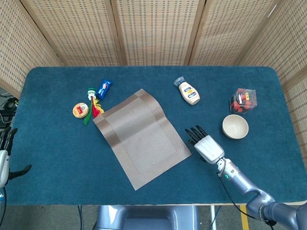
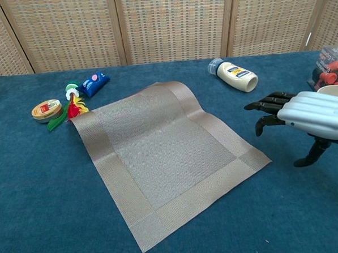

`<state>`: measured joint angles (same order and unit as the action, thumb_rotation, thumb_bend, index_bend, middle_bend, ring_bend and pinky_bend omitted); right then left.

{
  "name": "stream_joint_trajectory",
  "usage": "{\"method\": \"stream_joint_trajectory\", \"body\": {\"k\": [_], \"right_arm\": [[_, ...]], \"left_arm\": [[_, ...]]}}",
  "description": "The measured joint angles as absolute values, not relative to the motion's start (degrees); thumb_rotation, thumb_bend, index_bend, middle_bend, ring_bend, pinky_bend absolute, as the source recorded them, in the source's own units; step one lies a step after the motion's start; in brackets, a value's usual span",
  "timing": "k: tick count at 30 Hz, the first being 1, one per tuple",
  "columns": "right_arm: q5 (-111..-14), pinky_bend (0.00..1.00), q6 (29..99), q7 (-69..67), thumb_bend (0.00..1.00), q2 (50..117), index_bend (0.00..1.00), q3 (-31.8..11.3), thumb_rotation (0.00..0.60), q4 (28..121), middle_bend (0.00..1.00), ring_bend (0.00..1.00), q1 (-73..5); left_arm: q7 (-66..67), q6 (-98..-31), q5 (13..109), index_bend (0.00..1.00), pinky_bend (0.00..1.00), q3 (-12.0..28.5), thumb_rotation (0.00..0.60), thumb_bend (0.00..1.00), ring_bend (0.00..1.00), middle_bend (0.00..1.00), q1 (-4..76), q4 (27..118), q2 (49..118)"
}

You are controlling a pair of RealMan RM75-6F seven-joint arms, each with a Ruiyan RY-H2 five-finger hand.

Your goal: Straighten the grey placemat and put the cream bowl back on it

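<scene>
The grey placemat [image 1: 141,138] [image 2: 165,158] lies skewed in the middle of the blue table, its far edge curled up slightly. The cream bowl [image 1: 235,126] [image 2: 332,89] stands empty on the cloth to the right of the mat, mostly hidden behind my right hand in the chest view. My right hand [image 1: 205,144] [image 2: 307,114] hovers just right of the mat's right corner, palm down, fingers spread, holding nothing. My left hand [image 1: 4,160] shows only at the far left edge of the head view, off the table, fingers apart and empty.
A white squeeze bottle [image 1: 188,91] [image 2: 234,75] lies beyond the mat. A clear box of red items [image 1: 242,100] [image 2: 328,67] sits behind the bowl. At the mat's far left corner are a round tin [image 1: 80,110], a blue packet [image 1: 104,88] and a red-green-yellow toy [image 1: 94,106].
</scene>
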<state>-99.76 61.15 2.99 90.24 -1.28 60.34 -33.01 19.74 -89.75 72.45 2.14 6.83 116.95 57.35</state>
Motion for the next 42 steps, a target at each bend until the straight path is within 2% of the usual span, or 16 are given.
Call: {"method": "stream_joint_trajectory", "body": {"k": [15,30,33,38,42], "right_arm": [[-97.99,0.0,59.45,2.62,0.0,93.52,0.33,0.07,0.6,59.59,0.04,0.0,-35.37],[-95.14,0.0,58.32,0.68,0.02,96.57,0.34,-1.94,0.6,57.85,0.05,0.0,-38.62],[-94.69,0.0,58.32,0.43,0.08,96.82,0.35,-2.37,0.6,57.65,0.06,0.0,-39.12],[-94.1,0.0,58.01,0.08,0.29,96.88,0.35,-2.84,0.6,58.2,0.06,0.0,-39.95],[-94.09,0.0,57.07,-0.4,0.4,96.17,0.35,-2.49,0.6,59.27,0.06,0.0,-40.67]], "left_arm": [[18.67,-88.59,72.76,0.0,0.0,3.03,0.6,0.0,0.0,0.0,6.36,116.66,57.0],[18.21,-87.93,73.06,0.0,0.0,3.82,0.6,0.0,0.0,0.0,6.16,116.12,57.17],[18.17,-87.85,73.25,0.0,0.0,3.85,0.6,0.0,0.0,0.0,6.13,116.07,57.18],[18.07,-87.69,73.54,0.0,0.0,3.83,0.6,0.0,0.0,0.0,6.01,116.1,57.09],[17.98,-87.69,73.76,0.0,0.0,3.87,0.6,0.0,0.0,0.0,5.88,116.17,57.0]]}}
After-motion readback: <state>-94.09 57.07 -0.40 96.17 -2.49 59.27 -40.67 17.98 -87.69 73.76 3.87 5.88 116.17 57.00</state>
